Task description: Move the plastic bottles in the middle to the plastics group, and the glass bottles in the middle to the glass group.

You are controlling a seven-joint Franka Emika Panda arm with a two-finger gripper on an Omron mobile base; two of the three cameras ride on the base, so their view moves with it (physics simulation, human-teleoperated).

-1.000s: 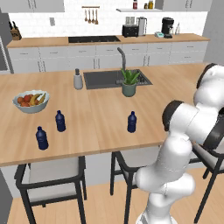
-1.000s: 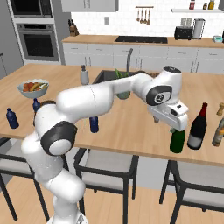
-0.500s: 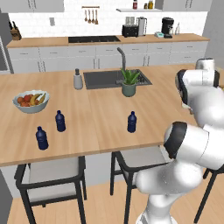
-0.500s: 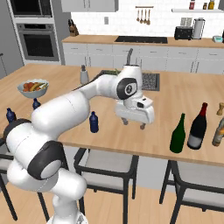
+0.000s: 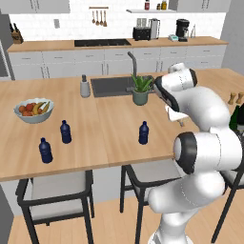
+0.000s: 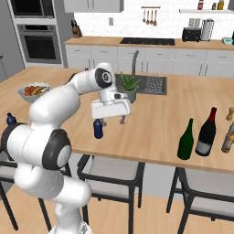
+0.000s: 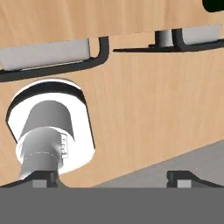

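Hand hanging open, empty, just beside lone blue bottle near tabletop front edge, probably lining up a grasp.

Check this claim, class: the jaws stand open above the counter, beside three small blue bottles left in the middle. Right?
One slip: a single blue bottle stands in the middle by the gripper, as the right base view shows. Its jaws are open.
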